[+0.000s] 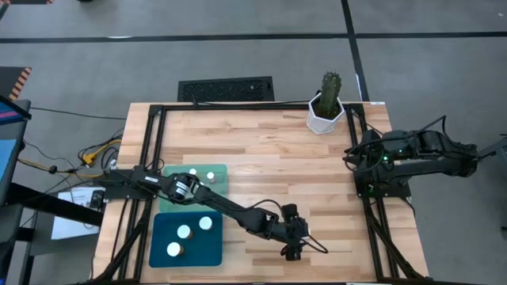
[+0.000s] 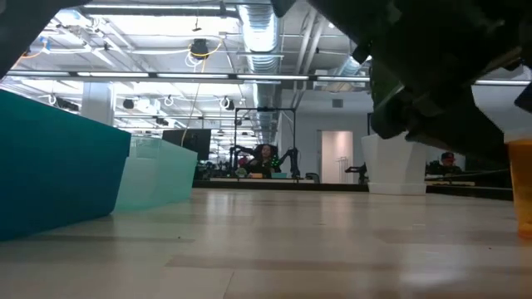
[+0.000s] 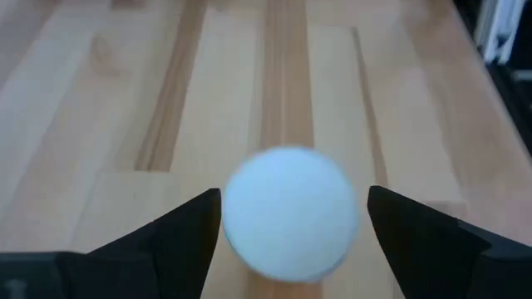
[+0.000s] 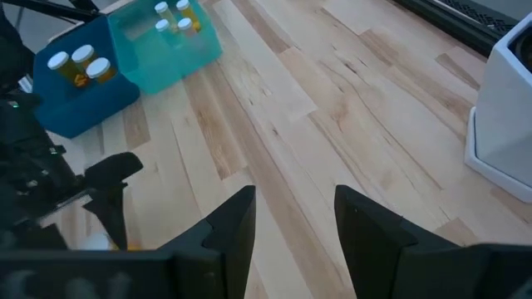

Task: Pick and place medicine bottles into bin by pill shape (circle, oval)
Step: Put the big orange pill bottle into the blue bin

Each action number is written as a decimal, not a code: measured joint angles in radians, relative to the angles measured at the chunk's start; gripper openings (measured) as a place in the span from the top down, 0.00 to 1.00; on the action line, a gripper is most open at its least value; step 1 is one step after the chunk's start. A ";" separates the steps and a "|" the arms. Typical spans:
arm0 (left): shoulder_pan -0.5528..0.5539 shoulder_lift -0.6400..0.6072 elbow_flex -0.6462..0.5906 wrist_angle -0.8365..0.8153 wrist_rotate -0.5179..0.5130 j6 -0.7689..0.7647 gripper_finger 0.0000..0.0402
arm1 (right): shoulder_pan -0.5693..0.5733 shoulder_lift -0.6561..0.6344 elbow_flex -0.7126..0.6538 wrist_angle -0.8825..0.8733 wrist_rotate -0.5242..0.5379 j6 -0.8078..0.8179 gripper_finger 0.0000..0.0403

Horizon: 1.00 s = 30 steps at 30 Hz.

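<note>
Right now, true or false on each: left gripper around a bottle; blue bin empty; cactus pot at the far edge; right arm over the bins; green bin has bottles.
1. The left gripper straddles a bottle with fingers open: true.
2. The blue bin is empty: false, it holds three bottles.
3. The cactus pot stands at the table's far edge: true.
4. The right gripper hangs over the bins: false, it waits at the table's right side, open.
5. The green bin holds bottles: true.

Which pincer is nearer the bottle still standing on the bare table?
Left. The left pincer straddles the bottle, fingers open on both sides. The right pincer waits open at the table's right edge, near the cactus pot.
</note>
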 joint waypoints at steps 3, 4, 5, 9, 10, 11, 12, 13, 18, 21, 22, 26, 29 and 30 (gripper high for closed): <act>-0.001 0.001 -0.001 0.002 0.006 0.001 0.27 | 0.000 0.000 0.000 -0.013 0.000 0.000 0.57; -0.001 0.000 0.000 -0.002 0.003 0.001 0.27 | 0.000 0.000 0.000 -0.015 0.000 0.000 0.57; -0.001 -0.001 0.000 -0.013 -0.010 0.001 0.27 | 0.000 0.000 0.000 -0.017 0.000 0.000 0.57; 0.000 -0.001 0.000 -0.019 -0.019 0.002 0.30 | 0.000 0.000 0.000 -0.017 0.000 -0.001 0.57; 0.000 -0.001 0.000 -0.014 -0.015 0.001 0.32 | 0.000 0.000 0.000 -0.017 0.000 -0.002 0.57; 0.000 -0.001 0.000 -0.014 -0.012 -0.001 0.33 | 0.000 0.000 0.000 -0.017 0.000 -0.004 0.57; 0.000 -0.001 0.000 -0.016 -0.012 -0.005 0.35 | 0.000 0.000 0.000 -0.017 0.000 -0.005 0.57; 0.000 -0.001 0.000 -0.019 -0.012 -0.006 0.36 | 0.000 0.000 0.000 -0.017 0.000 -0.006 0.57; 0.000 -0.001 0.000 -0.015 -0.013 -0.026 0.45 | 0.000 0.000 0.000 -0.016 0.000 -0.007 0.57; 0.000 -0.001 0.000 -0.011 -0.013 -0.058 0.50 | 0.000 0.000 0.000 -0.016 0.000 -0.007 0.57; 0.000 -0.001 0.000 -0.008 -0.013 -0.070 0.51 | 0.000 0.000 0.000 -0.016 0.000 -0.007 0.57; 0.000 -0.002 0.000 -0.003 -0.017 -0.134 0.51 | 0.000 0.000 0.000 -0.016 0.000 -0.007 0.57; 0.000 -0.006 0.010 -0.015 -0.022 -0.180 0.48 | 0.000 0.000 0.000 -0.016 0.000 -0.007 0.57; -0.001 -0.007 0.026 -0.030 -0.023 -0.184 0.48 | 0.000 0.000 0.000 -0.016 0.000 -0.007 0.57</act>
